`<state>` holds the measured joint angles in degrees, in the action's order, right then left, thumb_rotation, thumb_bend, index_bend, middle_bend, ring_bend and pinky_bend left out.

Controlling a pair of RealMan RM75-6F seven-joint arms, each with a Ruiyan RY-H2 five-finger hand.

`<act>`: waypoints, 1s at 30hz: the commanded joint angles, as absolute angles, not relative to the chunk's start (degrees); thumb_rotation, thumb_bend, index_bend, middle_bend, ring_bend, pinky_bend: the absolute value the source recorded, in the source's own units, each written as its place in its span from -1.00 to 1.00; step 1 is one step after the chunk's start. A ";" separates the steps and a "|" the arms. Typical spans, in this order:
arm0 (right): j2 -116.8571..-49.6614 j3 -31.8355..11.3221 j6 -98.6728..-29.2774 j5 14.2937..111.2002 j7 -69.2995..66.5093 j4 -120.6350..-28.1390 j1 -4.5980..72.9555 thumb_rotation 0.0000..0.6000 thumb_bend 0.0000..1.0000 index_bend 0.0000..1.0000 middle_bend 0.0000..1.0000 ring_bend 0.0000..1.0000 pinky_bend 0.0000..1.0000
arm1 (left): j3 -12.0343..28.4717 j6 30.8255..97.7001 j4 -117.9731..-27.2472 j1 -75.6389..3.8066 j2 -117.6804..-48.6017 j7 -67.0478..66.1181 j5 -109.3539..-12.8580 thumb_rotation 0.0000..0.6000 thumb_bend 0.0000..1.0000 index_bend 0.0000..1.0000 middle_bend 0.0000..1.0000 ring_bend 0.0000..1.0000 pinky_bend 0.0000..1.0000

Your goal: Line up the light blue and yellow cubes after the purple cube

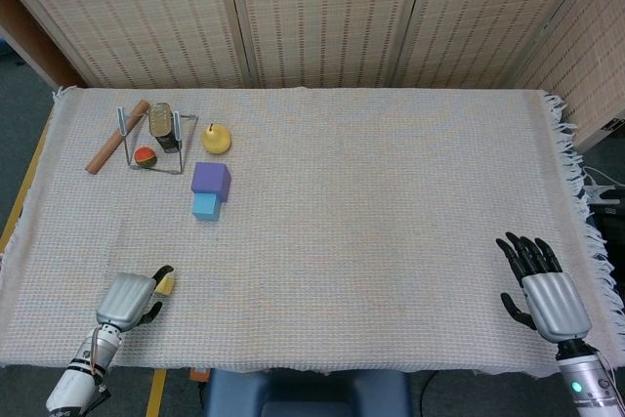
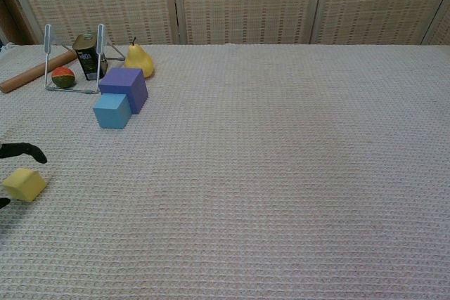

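A small dark tin [image 2: 88,56] stands in a wire rack [image 2: 73,61] at the upper left of the desk [image 1: 391,202]; its label carries print too small to read. The left robot hand [image 1: 127,297] lies low at the lower left corner of the head view, silver back up, its dark fingers [image 1: 159,273] reaching toward the yellow cube [image 2: 24,184]; in the chest view two dark fingertips show at the left edge, one curled just above the cube and apart from it, the other low beside the cube, and whether any finger touches the cube cannot be told, so its grasp is unclear. The right robot hand [image 1: 542,285] rests at the lower right of the head view, back up, fingers spread and holding nothing. The purple cube [image 1: 211,181] sits left of centre in the upper part of the cloth, with the smaller light blue cube [image 1: 206,206] touching its near side, the pair forming a short line toward the camera. The yellow cube, tilted on the weave, lies well apart from them at the lower left. A yellow pear [image 1: 216,138], a red and green ball [image 2: 63,76] and a wooden rolling pin [image 1: 116,136] share the upper left corner.
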<state>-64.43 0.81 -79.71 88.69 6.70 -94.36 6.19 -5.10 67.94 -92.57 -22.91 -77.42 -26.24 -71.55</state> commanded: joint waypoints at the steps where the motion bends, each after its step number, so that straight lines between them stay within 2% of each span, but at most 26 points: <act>1: -64.38 0.83 -79.84 88.72 6.76 -94.50 6.09 1.00 -0.74 -1.00 -1.00 -1.00 -1.00 | -4.78 69.61 -89.59 -22.29 -79.22 -27.54 -73.32 1.00 -0.24 -0.48 1.00 1.00 1.00; 18: -64.04 0.68 -80.55 88.86 6.42 -94.71 5.67 1.00 -0.74 -1.00 -1.00 -1.00 -1.00 | -2.72 68.20 -84.41 -21.58 -81.87 -27.40 -73.46 1.00 -0.23 -0.31 1.00 1.00 1.00; 25: -64.21 0.56 -80.32 88.63 6.68 -94.63 5.73 1.00 -0.74 -1.00 -1.00 -1.00 -1.00 | -2.14 69.20 -82.95 -20.96 -82.58 -26.07 -74.86 1.00 -0.24 -0.13 1.00 1.00 1.00; 30: -64.26 0.55 -80.16 88.60 6.81 -94.67 5.78 1.00 -0.74 -1.00 -1.00 -1.00 -1.00 | -1.84 69.01 -82.51 -20.94 -82.96 -25.59 -75.52 1.00 -0.24 -0.10 1.00 1.00 1.00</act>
<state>-64.26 0.55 -80.16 88.60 6.82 -94.67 5.77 -1.87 69.03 -82.54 -20.95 -82.93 -25.61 -75.49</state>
